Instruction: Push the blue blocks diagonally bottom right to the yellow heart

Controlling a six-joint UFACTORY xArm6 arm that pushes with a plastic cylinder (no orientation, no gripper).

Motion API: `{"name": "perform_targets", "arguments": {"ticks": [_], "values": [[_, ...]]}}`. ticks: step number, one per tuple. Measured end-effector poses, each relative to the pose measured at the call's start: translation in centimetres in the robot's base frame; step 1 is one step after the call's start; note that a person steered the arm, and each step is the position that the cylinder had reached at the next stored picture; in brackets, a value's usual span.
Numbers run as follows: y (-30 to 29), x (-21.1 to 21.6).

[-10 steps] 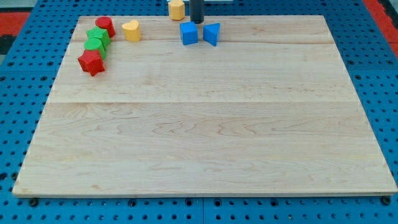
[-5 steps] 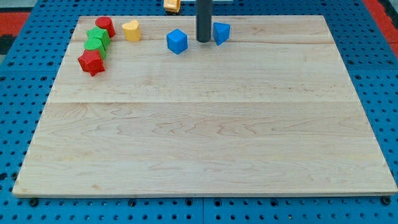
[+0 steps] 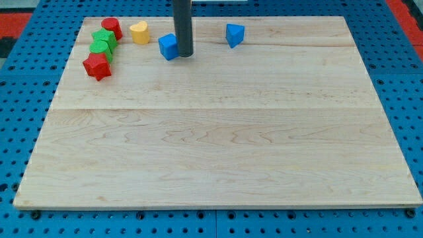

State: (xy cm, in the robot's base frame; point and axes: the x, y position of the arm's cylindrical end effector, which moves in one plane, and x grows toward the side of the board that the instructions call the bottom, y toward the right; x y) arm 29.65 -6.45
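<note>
A blue cube (image 3: 168, 46) lies near the view's top, left of centre, on the wooden board (image 3: 218, 132). My tip (image 3: 184, 55) touches its right side. A blue triangular block (image 3: 234, 34) lies apart, further to the view's right near the top edge. The yellow heart (image 3: 139, 32) sits left of the blue cube, up and to the left, with a small gap between them.
At the view's top left stands a cluster: a red block (image 3: 111, 28), two green blocks (image 3: 102, 42), and a red star-shaped block (image 3: 97, 65). Blue pegboard surrounds the board.
My tip has moved left and slightly down, pushing the blue cube left toward the yellow heart. The blue triangular block stayed. The yellow block at the top edge is out of view now.
</note>
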Motion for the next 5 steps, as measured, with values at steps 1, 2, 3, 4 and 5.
{"name": "perform_targets", "arguments": {"ticks": [1,2,3,4,5], "values": [[-2.3,-1.3],[-0.9,-0.3],[6.5,3.2],[18.9,1.0],[23.6,-5.9]]}}
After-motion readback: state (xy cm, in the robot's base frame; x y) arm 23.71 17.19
